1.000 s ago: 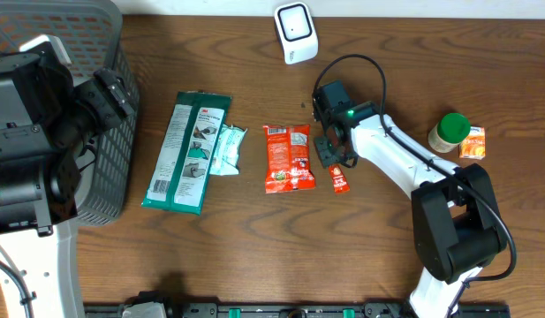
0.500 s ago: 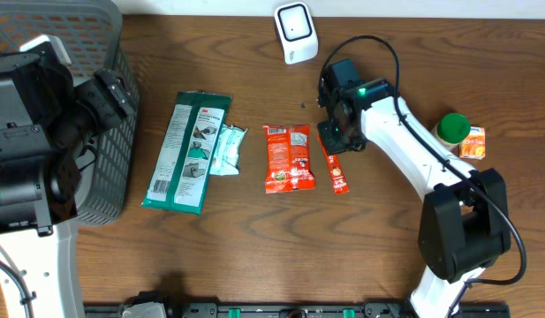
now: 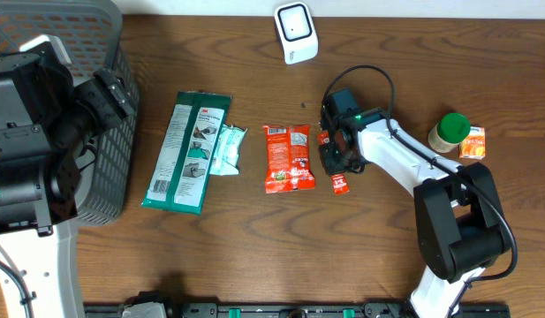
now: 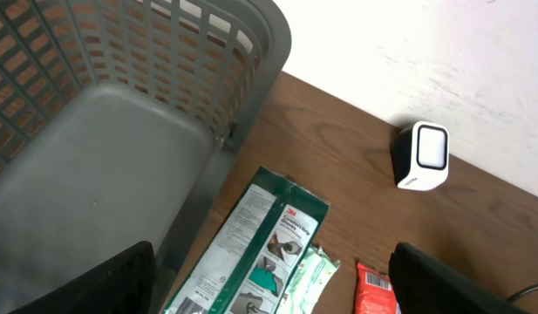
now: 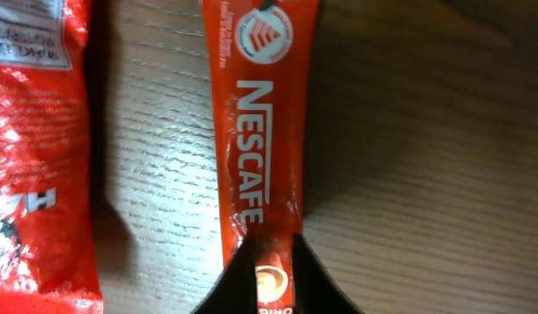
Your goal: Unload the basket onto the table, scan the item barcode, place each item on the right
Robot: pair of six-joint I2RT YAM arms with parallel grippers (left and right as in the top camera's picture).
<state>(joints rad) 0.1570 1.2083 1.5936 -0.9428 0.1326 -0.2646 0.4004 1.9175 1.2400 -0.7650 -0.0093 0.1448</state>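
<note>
Wooden table (image 3: 254, 265) carries everything. Over the grey basket (image 4: 207, 52) the left hand (image 4: 273, 262) hangs wide. Just past the red packet (image 3: 287, 159), the right hand (image 5: 270, 283) hovers just over one end of the Nescafe sachet (image 5: 255, 131), which lies flat beneath it. Best lift it clear, then turn the barcode toward the white scanner (image 3: 295, 32) beyond the hand.

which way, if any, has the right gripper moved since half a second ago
Yes. In the overhead view the right gripper has shifted down the image, away from the white scanner, now just over the Nescafe sachet.
</note>
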